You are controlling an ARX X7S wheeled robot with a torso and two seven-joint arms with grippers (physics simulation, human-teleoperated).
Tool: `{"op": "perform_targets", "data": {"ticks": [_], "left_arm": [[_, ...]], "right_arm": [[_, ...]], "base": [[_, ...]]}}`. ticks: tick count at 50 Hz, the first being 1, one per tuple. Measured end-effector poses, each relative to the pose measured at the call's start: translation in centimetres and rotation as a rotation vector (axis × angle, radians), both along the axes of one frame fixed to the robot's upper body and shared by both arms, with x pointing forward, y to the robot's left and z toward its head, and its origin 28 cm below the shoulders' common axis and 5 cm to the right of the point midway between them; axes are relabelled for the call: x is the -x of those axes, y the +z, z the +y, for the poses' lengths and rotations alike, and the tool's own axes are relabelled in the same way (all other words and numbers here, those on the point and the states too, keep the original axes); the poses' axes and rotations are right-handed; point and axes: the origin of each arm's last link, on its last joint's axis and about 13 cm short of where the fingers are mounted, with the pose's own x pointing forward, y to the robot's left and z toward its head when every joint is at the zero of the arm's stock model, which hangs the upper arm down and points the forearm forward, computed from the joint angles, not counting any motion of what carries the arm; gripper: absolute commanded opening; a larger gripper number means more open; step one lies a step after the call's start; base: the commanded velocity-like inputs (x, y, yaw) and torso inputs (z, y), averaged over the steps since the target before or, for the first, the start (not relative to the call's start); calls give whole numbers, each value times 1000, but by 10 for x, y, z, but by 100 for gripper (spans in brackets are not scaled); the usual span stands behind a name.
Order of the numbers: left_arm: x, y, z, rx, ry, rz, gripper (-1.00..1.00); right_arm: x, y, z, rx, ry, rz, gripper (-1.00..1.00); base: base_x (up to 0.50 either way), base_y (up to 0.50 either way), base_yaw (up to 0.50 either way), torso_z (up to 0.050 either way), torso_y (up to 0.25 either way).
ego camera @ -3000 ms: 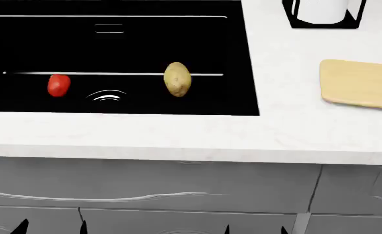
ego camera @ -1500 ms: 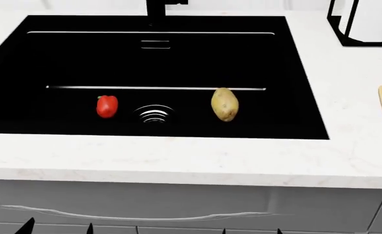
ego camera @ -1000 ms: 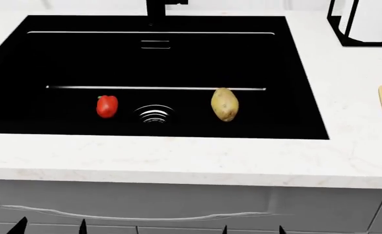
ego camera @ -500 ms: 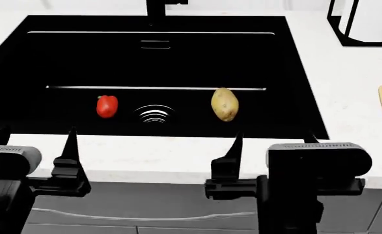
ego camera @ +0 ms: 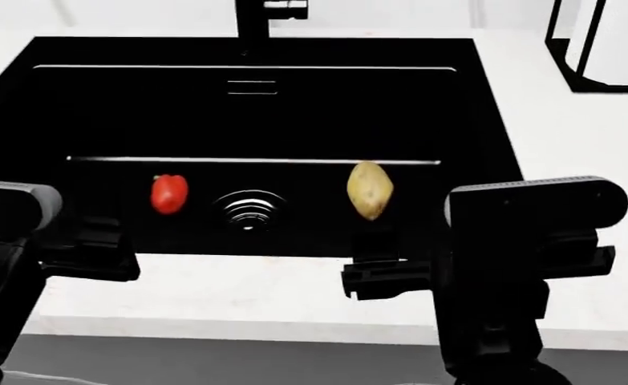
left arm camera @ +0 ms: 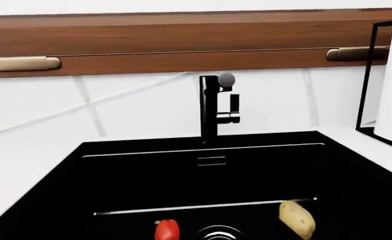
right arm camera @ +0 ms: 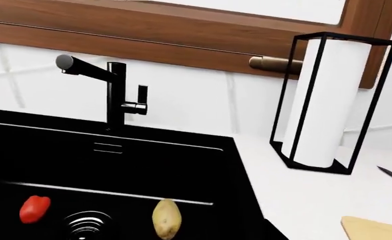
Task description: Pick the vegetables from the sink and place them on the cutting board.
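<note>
Two vegetables lie on the floor of the black sink (ego camera: 485,120): one red bell pepper (ego camera: 168,193) and one potato (ego camera: 370,189), well apart on either side of the single round drain (ego camera: 249,209). One cutting board (right arm camera: 376,229) lies on the white tabletop (ego camera: 570,144) beyond the sink's right rim, with nothing on it where it shows. The left gripper (ego camera: 67,255) and right gripper (ego camera: 458,269) hover empty above the sink's near rim, but I cannot tell how wide either stands.
</note>
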Motion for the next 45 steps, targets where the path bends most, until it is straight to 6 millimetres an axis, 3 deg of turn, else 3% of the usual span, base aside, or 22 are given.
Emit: {"op": "perform_targets", "data": {"ticks": [45], "left_arm": [[-3,-1,7,-8,10,26,100]], "right_arm": [[-1,2,-2,20,1,-4,100]], "base": [[470,52,0,0,1]]}}
